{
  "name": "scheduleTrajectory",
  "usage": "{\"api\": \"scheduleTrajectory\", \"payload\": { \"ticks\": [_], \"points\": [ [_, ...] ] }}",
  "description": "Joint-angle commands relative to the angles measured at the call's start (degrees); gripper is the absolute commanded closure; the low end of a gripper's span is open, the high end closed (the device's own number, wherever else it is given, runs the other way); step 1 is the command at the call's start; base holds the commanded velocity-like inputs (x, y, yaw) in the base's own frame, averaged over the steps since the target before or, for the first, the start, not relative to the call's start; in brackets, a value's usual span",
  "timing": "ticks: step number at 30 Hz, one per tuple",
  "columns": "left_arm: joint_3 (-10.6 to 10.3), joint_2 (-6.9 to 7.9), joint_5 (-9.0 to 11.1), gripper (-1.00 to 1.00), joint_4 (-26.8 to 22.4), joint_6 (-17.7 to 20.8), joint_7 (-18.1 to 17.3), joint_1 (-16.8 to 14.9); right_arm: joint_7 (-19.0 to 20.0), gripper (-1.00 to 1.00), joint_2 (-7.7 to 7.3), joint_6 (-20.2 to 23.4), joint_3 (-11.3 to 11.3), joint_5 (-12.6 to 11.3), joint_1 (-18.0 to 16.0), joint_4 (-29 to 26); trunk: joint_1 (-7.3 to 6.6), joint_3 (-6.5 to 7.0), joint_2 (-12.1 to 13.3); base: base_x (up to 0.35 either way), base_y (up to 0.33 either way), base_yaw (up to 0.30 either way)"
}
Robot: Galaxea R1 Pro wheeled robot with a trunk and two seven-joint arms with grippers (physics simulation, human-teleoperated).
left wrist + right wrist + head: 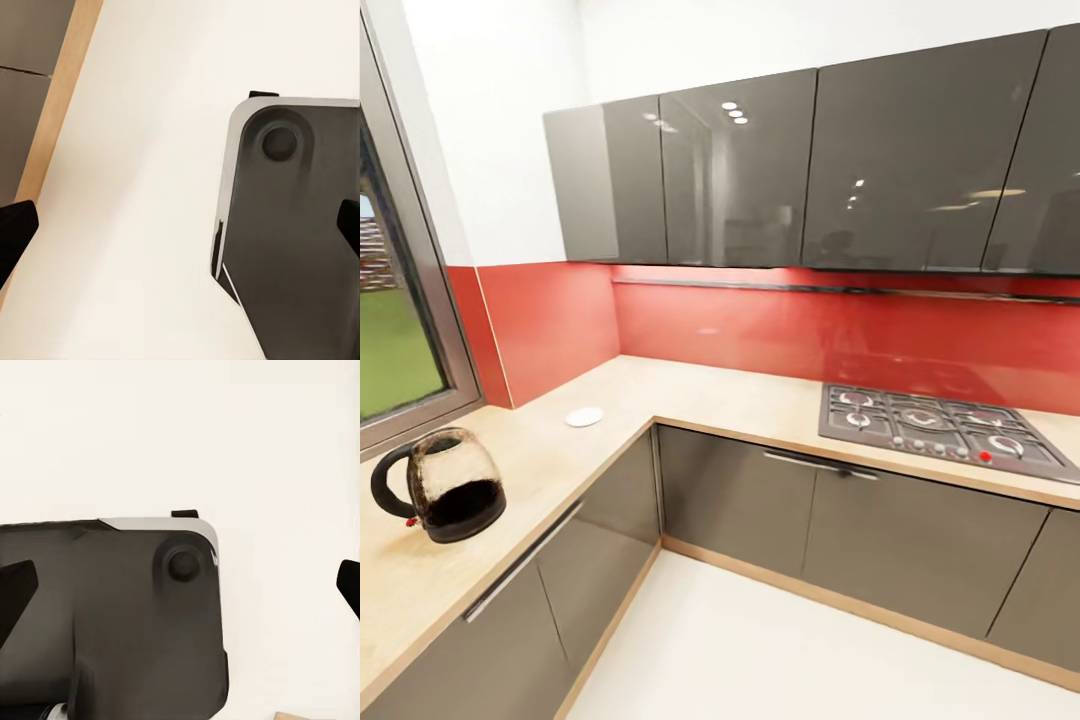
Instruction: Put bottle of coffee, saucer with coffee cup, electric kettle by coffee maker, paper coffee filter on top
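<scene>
The electric kettle (455, 485), domed clear glass with a black base and a black loop handle, stands upright on the left run of the light-wood countertop (760, 395). Farther along that run, near the corner, a small flat white saucer (584, 416) lies by itself. In the left wrist view my left gripper (180, 229) is open, its dark fingertips (15, 229) wide apart over pale floor and the robot's dark base (300, 247). My right gripper (180, 585) is also open and empty above that base (112, 615).
The countertop is L-shaped over dark grey cabinets (740, 500), with a gas hob (935, 425) set in the right run. A red backsplash (810, 335), glossy grey wall cabinets (810, 160) and a window (395, 340) at the left surround it. White floor (780, 650) lies in front.
</scene>
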Motion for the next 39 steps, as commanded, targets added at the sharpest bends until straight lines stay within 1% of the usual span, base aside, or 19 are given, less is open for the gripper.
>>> {"api": "scheduleTrajectory", "payload": {
  "ticks": [1,6,9,26,39],
  "points": [
    [0.43,0.00,-0.13,-1.00,0.04,-0.24,0.03,0.01,-0.22,-1.00,-0.01,-0.10,0.30,-0.45,0.04,-0.07,0.05,0.00,-0.02,0.291,-0.165,0.000],
    [0.44,0.00,-0.13,-1.00,0.01,-0.24,0.03,0.00,-0.24,-1.00,-0.01,-0.10,0.37,-0.45,0.04,-0.07,0.05,0.00,-0.02,0.289,-0.167,0.006],
    [0.44,0.00,-0.14,-1.00,0.00,-0.26,0.03,0.00,-0.24,-1.00,-0.01,-0.10,0.38,-0.45,0.04,-0.07,0.05,0.00,-0.02,0.284,-0.173,0.157],
    [0.52,0.00,0.47,-1.00,0.00,-0.66,0.03,0.02,-0.24,-1.00,0.06,-0.10,0.47,-0.36,0.04,-0.07,0.05,0.00,-0.02,0.274,-0.178,0.270],
    [0.52,0.00,0.47,-1.00,-0.08,-0.83,0.03,-0.01,-0.25,-1.00,0.11,-0.10,0.56,-0.36,0.04,-0.07,0.05,0.00,-0.02,0.033,-0.265,0.278]
  ]
}}
